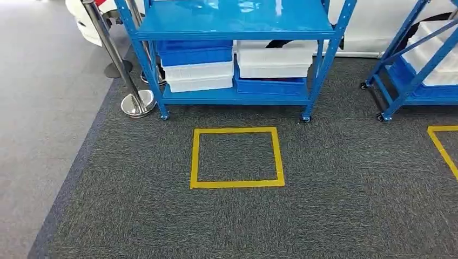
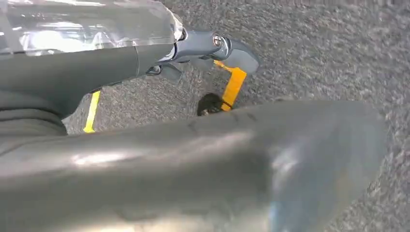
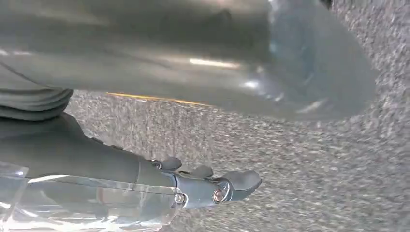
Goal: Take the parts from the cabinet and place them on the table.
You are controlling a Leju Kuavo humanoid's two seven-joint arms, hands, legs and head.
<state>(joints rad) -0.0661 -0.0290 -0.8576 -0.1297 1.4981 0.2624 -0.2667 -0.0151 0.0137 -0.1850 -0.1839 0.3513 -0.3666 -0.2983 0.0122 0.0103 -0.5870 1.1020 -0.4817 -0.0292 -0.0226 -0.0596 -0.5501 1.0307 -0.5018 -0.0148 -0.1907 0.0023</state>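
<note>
At my one o'clock a second blue rack [image 1: 418, 65] is cut off; I can't read the bin [image 1: 273, 59] contents.

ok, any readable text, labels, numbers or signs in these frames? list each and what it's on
None readable.
Blue metal shelving rack: no label shows.
Blue and white plastic crates on its lower shelf: plain faces, no print visible.
Yellow tape square on the grey carpet: a floor marking, no writing.
Left hand and right hand: no lettering or numbers show.
</note>
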